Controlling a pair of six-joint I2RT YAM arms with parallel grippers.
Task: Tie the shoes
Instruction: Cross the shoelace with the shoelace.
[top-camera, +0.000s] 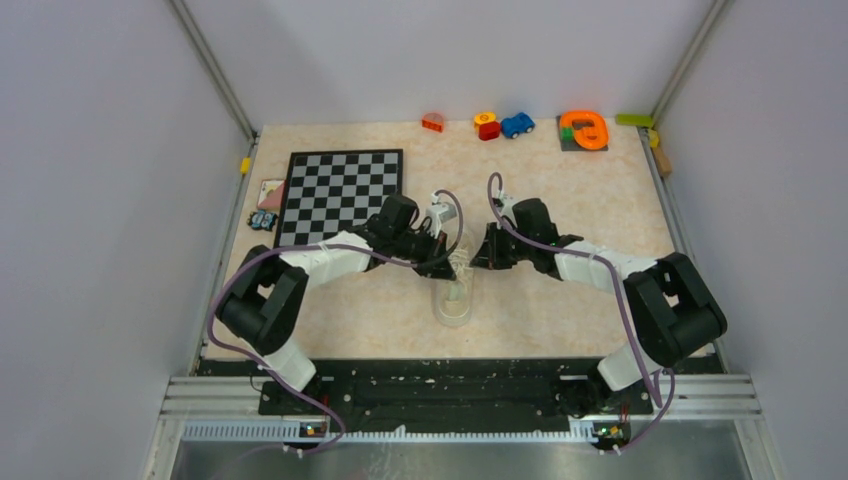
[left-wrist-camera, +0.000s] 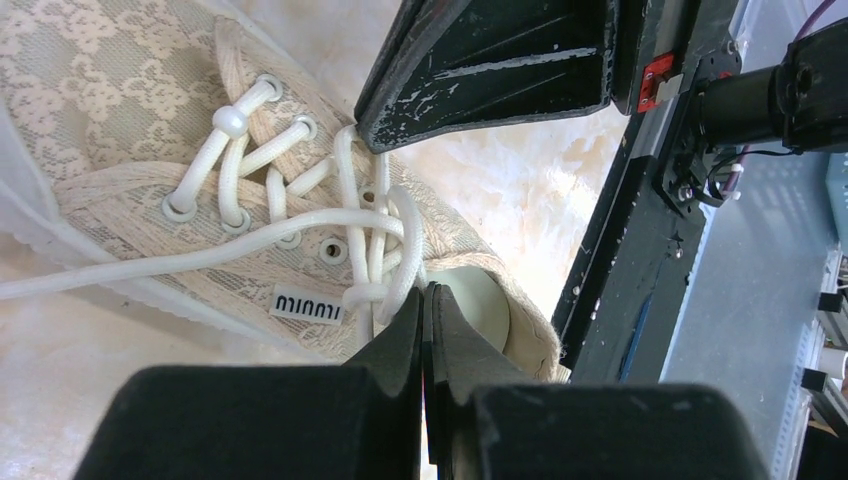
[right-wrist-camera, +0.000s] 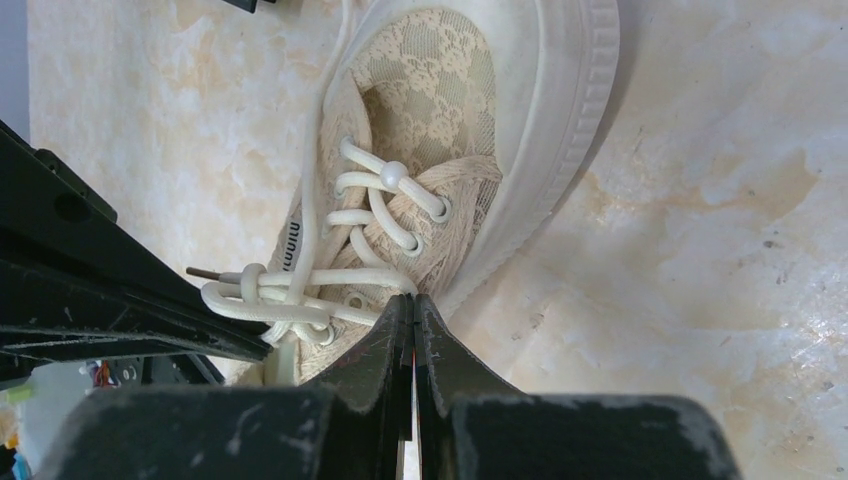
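**Clerk:** Item one: sneaker (top-camera: 453, 303), cream lace-patterned canvas, pale sole. Where do you find it?

**Keeper:** Just off the chessboard's (top-camera: 340, 195) near right corner, a little toward the arm bases, sole down.

**Clerk:** Item two: laces (left-wrist-camera: 233, 180)?

**Keeper:** White round cord, threaded through the eyelets, with a small first knot at the upper ones. One long tail trails loose. No bow yet, by my reading.

**Clerk:** Handling?

**Keeper:** Expect a light shoe that slides if you tug hard. The upper looks soft, and the cord limp and probably slick. Take the cord just clear of the knot, never the canvas (the sole rim is likely the only stiff part).

**Clerk:** Pincers?

**Keeper:** Left gripper (left-wrist-camera: 424, 292): clenched, tips against the knotted cord. Right gripper (right-wrist-camera: 411, 300): likewise clenched, tips at a strand leaving the knot. You cannot tell whether either actually nips cord.
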